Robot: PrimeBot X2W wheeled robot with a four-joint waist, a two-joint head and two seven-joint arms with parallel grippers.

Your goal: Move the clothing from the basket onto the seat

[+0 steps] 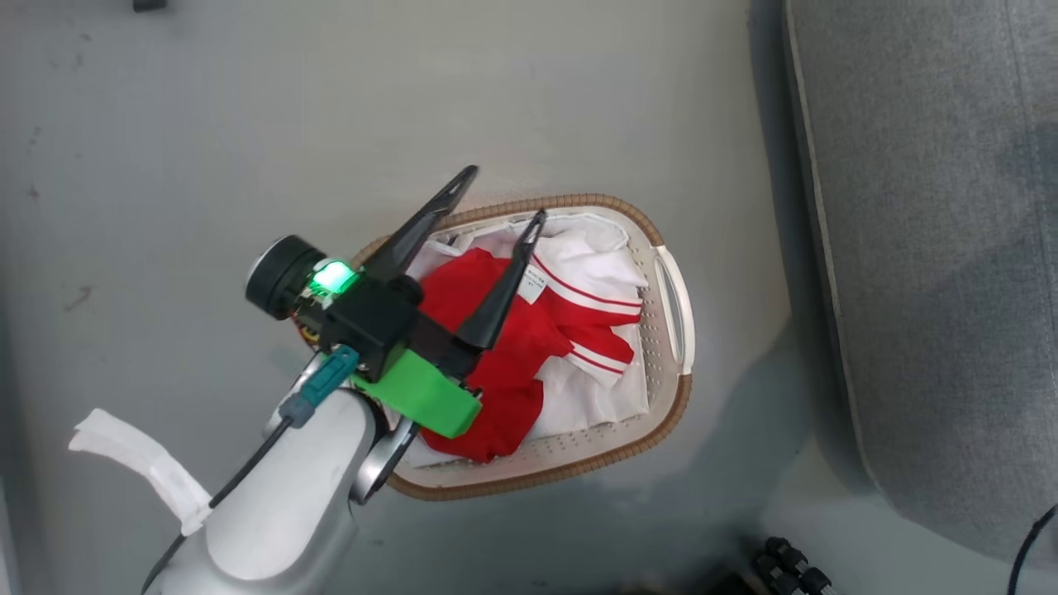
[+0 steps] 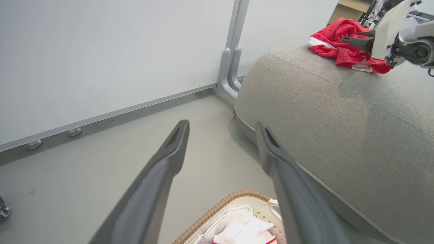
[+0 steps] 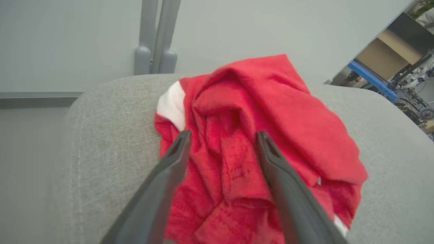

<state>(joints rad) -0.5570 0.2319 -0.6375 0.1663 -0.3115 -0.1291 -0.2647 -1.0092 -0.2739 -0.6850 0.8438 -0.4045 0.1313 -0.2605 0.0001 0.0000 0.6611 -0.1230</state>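
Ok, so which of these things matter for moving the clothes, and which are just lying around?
Part of the job:
- clothing in the basket
- seat
- red garment already lying on the seat
- left gripper, right gripper

Just lying about:
- black cable
- grey wall post
- blue rack

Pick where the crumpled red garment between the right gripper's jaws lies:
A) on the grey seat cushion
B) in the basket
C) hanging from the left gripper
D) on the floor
A: in the right wrist view the red garment rests on the seat, with the right gripper open around it.
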